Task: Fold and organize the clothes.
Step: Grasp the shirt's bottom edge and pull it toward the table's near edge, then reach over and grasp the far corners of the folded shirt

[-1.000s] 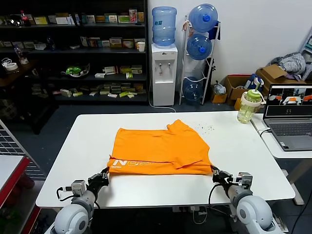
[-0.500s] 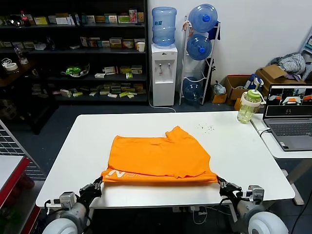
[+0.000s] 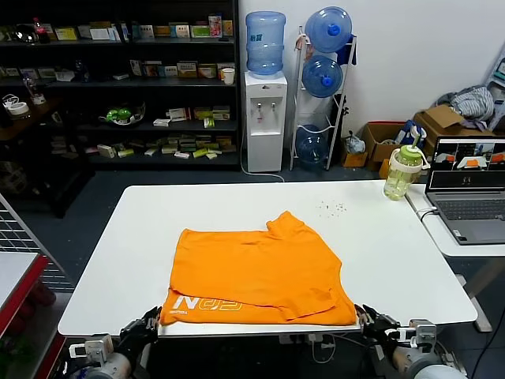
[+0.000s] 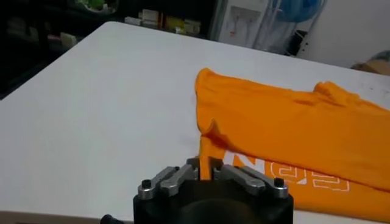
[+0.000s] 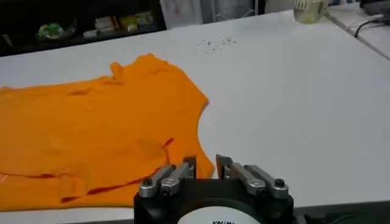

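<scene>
The clothes are one bright orange T-shirt (image 3: 260, 268), folded on the white table (image 3: 402, 253). Its near hem reaches the front edge and shows white lettering (image 3: 207, 304). My left gripper (image 3: 150, 325) is at the shirt's near left corner, just short of the table edge. In the left wrist view this gripper (image 4: 206, 165) is slightly open around a raised strip of the shirt (image 4: 286, 131). My right gripper (image 3: 369, 318) is at the near right corner. In the right wrist view it (image 5: 206, 163) stands open, and the corner of the shirt (image 5: 91, 134) lies loose between its fingertips.
A green-lidded bottle (image 3: 402, 170) stands at the table's far right corner. A laptop (image 3: 472, 193) sits on a side table to the right. Small specks (image 3: 331, 208) lie beyond the shirt. A water dispenser (image 3: 266, 118) and shelves (image 3: 118, 87) stand behind.
Both grippers have drawn back toward me to just short of the table's front edge, dragging the shirt's near hem with them. The right gripper's fingers have opened off the corner.
</scene>
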{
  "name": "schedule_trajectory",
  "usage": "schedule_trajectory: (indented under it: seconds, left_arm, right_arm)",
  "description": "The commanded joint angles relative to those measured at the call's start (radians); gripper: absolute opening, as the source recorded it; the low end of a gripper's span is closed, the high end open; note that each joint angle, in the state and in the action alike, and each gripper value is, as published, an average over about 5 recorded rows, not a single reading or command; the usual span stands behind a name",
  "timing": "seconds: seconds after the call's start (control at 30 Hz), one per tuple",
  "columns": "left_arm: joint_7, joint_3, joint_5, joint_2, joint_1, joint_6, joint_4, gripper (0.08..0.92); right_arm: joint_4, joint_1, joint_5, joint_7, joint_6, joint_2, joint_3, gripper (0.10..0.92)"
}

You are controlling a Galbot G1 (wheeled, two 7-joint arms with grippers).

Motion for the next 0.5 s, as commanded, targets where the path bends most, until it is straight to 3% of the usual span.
schedule_trajectory:
  seconds: [0.03,0.23,0.5]
  left_arm:
    - [-0.018,-0.055,-0.044,0.024,-0.003,0.028,-0.048,0.293]
    - [0.060,-0.021,-0.045,0.033,-0.246,-0.019,0.058,0.475]
    - [0.083,0.207,-0.063,-0.011,-0.659,-0.028,0.357,0.701]
  right_arm:
    - [0.031,0.029,-0.028,-0.013,0.021,-0.041,0.017,0.415]
    - [-0.098,0.341,-0.011,-0.021,0.083,-0.060,-0.093,0.589]
    - [-0.480,0.873,0.024,0.040,0.076,0.067,-0.411,0.800]
